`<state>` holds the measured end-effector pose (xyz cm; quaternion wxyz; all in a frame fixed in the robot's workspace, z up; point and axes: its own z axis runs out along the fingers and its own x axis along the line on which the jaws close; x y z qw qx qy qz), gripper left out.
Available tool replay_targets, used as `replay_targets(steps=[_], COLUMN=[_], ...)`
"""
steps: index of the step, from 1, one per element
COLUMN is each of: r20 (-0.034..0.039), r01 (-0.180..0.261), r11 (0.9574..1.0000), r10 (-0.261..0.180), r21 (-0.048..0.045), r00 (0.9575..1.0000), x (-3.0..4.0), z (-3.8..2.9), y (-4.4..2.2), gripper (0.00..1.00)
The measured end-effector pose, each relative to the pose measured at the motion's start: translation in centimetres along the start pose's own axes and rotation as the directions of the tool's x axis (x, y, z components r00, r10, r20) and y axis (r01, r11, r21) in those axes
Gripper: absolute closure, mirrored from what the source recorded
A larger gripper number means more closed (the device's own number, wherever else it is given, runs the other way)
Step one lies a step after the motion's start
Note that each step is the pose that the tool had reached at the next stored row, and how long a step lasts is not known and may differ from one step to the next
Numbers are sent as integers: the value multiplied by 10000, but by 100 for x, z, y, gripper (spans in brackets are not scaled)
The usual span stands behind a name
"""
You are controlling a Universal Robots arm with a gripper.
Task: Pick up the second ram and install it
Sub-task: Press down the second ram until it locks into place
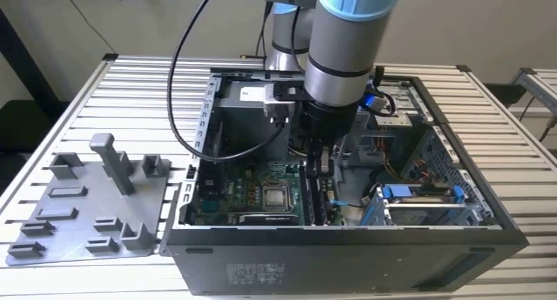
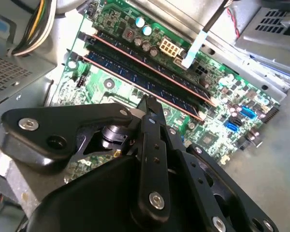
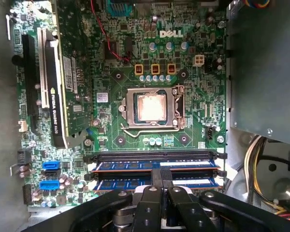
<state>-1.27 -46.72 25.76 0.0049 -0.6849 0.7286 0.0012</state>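
Two dark blue-green memory sticks sit seated side by side in the slots of the green motherboard (image 3: pixel 193 96), which carries white lettering near its silver chip. The second ram (image 3: pixel 121 183) is the nearer stick. The arm reaches straight down into the open black computer case (image 1: pixel 348 261), and the gripper (image 3: pixel 164 176), fingers drawn narrow, is tipped at that stick's edge. The case and a grey plastic tray (image 1: pixel 78 209) stand on a slatted metal table (image 1: pixel 130 85) before a pale wall.
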Motion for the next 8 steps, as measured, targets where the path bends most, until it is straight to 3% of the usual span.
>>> replay_targets(steps=[8], r20=[-3], r01=[0], r11=[10000], r10=[0], r21=[-25], r00=[10000], x=[0], z=[-1], y=[0], gripper=[89])
